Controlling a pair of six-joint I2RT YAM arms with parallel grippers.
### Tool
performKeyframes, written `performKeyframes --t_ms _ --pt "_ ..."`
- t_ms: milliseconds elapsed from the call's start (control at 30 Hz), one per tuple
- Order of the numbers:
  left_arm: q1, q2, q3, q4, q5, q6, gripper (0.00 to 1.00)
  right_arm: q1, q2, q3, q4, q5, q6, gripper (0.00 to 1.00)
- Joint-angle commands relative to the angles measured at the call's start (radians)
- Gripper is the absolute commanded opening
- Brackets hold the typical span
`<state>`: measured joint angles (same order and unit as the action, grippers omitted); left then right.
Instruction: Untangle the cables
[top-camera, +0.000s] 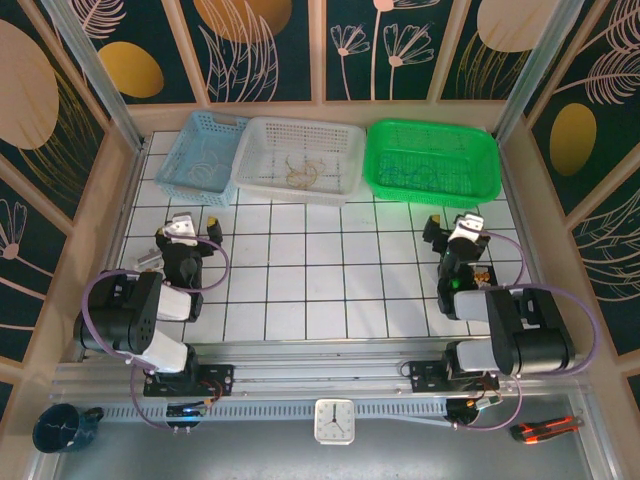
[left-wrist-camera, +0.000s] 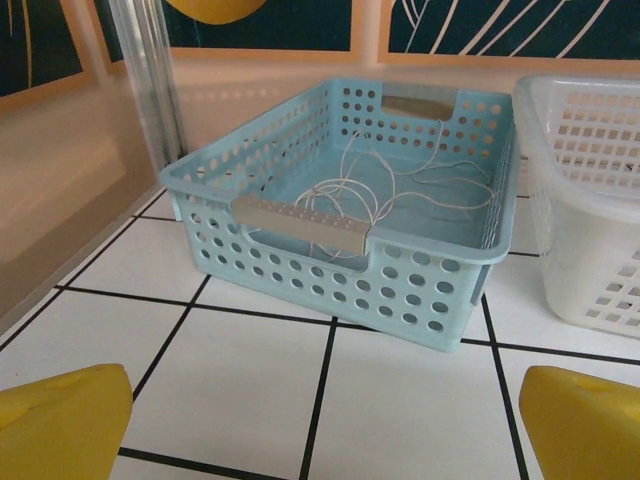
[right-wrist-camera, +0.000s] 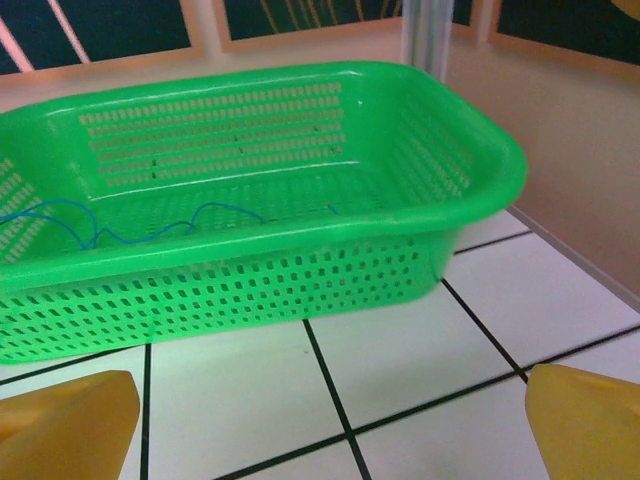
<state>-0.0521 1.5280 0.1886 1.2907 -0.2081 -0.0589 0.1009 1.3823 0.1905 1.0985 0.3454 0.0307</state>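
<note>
— What's laid out here?

— The tiled counter (top-camera: 320, 300) is carrying three baskets along its far side: a blue basket (top-camera: 190, 188), a white basket (top-camera: 290, 192) and a green basket (top-camera: 432, 196). Both arms are crouching at the near edge. The left jaws are standing wide apart, facing the blue basket, and the right jaws are standing wide apart, facing the green one. Neither is touching anything.

— And the cables?

— They're lying inside the baskets. A whitish cable (left-wrist-camera: 352, 187) is curling loosely in the blue one, a yellowish cable (top-camera: 303, 170) in the white one, and a thin blue cable (right-wrist-camera: 212, 207) is trailing across the green one's floor.

— How will they handle?

— I'm guessing feather-light, limp and a bit springy, so they'll slip easily. I'd be pinching a raised loop rather than a flat run, and lifting slowly so nothing is snagging in the basket holes.
</note>
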Motion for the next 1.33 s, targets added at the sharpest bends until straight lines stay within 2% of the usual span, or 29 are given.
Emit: performKeyframes --t_ms 0,33,133,167,200,233,300,533,967,1133,1300 --pt "0.005 0.000 0.020 0.050 0.032 0.016 0.99 -0.016 0.088 -0.019 0.260 -0.062 -0.058 0.99" --pt "0.004 0.000 0.020 0.048 0.034 0.016 0.99 -0.020 0.145 -0.048 0.394 -0.059 -0.066 0.99" --pt "0.010 0.003 0.030 0.035 0.042 0.013 0.99 -0.054 0.143 -0.077 0.388 -0.152 -0.035 0.99" --pt "0.014 0.006 0.035 0.026 0.052 0.008 0.99 -0.052 0.216 -0.077 0.508 -0.152 -0.057 0.99" --pt "0.019 0.003 0.038 0.017 0.061 0.005 0.99 -0.042 0.224 -0.064 0.466 -0.136 -0.067 0.99" --pt "0.023 0.004 0.040 0.015 0.066 0.004 0.99 -0.059 0.172 -0.011 0.273 -0.174 -0.042 0.99" --pt "0.024 0.003 0.041 0.013 0.068 0.003 0.99 -0.141 0.178 0.025 0.229 -0.320 0.010 0.99" --pt "0.026 0.002 0.037 0.018 0.039 -0.008 0.99 -0.118 0.179 0.025 0.233 -0.286 -0.009 0.99" --pt "0.026 0.000 0.032 0.027 -0.014 -0.025 0.99 -0.117 0.179 0.026 0.228 -0.290 -0.009 0.99" --pt "0.025 -0.001 0.022 0.044 -0.086 -0.053 0.99 -0.122 0.180 0.030 0.220 -0.300 -0.007 0.99" --pt "0.026 -0.004 0.016 0.054 -0.082 -0.052 0.99 -0.130 0.179 0.028 0.224 -0.317 -0.005 0.99"
